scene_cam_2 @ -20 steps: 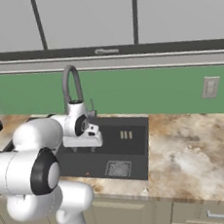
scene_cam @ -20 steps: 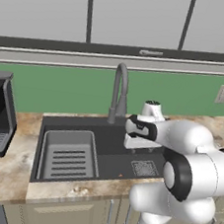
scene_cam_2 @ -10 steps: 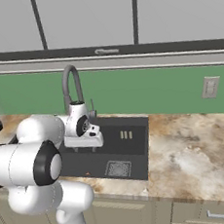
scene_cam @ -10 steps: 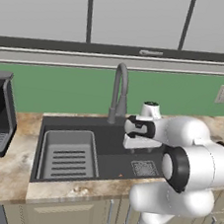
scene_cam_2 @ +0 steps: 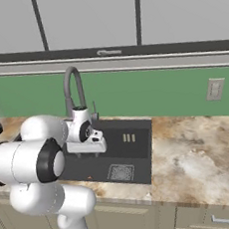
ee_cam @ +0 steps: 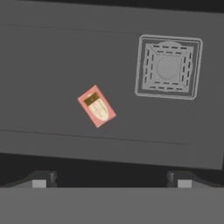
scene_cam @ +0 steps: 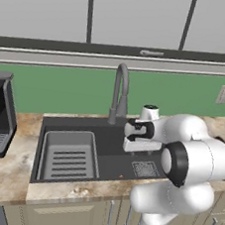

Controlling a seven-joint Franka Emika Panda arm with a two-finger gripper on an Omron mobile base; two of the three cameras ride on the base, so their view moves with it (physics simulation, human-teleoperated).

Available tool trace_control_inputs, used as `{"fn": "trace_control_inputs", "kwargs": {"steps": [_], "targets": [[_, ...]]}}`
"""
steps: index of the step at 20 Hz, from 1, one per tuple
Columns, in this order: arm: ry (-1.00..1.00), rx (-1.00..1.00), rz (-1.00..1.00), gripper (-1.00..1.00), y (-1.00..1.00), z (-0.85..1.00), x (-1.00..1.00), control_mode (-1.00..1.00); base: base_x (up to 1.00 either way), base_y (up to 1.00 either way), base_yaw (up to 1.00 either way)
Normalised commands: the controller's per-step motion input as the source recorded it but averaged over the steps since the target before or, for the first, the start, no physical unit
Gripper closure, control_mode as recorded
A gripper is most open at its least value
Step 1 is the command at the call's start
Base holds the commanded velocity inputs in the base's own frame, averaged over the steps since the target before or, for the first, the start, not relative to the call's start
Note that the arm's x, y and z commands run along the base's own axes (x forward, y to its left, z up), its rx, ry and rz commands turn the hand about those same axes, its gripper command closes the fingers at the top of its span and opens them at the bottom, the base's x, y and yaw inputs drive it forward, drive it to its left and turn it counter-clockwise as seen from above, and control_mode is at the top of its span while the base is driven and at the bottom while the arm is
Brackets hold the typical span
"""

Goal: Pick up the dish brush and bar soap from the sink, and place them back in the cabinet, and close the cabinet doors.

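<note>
Gripper (ee_cam: 111, 179): we had its jaws spread wide and empty, poised above the sink (ee_cam: 52, 52).
Bar soap (ee_cam: 96, 106): it lay flat on the basin floor, apart from the drain grate (ee_cam: 168, 67).
Handling: we judged it light, stiff, probably slippery (thin too).
Hold: we favoured pinching across its short sides.

A mottled beige-and-brown stone counter (scene_cam_2: 190, 148) carries a wide dark-grey rectangular sink (scene_cam: 109, 163) set into it. A grey ribbed tray insert (scene_cam: 70, 155) sits in the basin's left part. On the bare sink floor lies a small pinkish-orange bar soap (ee_cam: 96, 106) (tilted), near the square drain grate (ee_cam: 168, 67), not touching it.
</note>
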Motion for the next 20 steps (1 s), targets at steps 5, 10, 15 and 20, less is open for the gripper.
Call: {"fn": "trace_control_inputs", "kwargs": {"steps": [5,10,15,20], "targets": [[0.00,0.00,0.00,-1.00,0.00,-0.18,0.00,-1.00,0.00,0.00,0.00],[0.00,0.00,0.00,-1.00,0.00,-0.18,0.00,-1.00,0.00,0.00,0.00],[0.00,0.00,0.00,-1.00,0.01,-0.13,0.00,-1.00,0.00,0.00,0.00],[0.00,0.00,0.00,-1.00,0.01,-0.12,0.00,-1.00,0.00,0.00,0.00]]}}
